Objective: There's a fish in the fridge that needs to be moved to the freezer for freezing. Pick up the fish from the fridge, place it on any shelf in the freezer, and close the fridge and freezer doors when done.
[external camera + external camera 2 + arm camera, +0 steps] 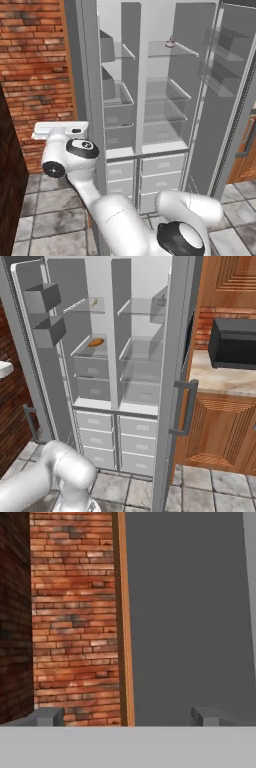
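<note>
My two-finger gripper [127,716] stands wide and holds nothing, facing the outer face of the plain grey freezer door [185,612] beside a red brick wall [75,612]. Both tall grey doors stand open. The tiny pale pinkish-grey fish [170,43] lies on the top glass shelf [167,50] of the wider fridge half, near its front edge.

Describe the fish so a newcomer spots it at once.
The tall grey unit stands open; its wider right half is the fridge. On its top glass shelf sits the fish, tiny and pinkish; the orange item lies in the left half.
</note>
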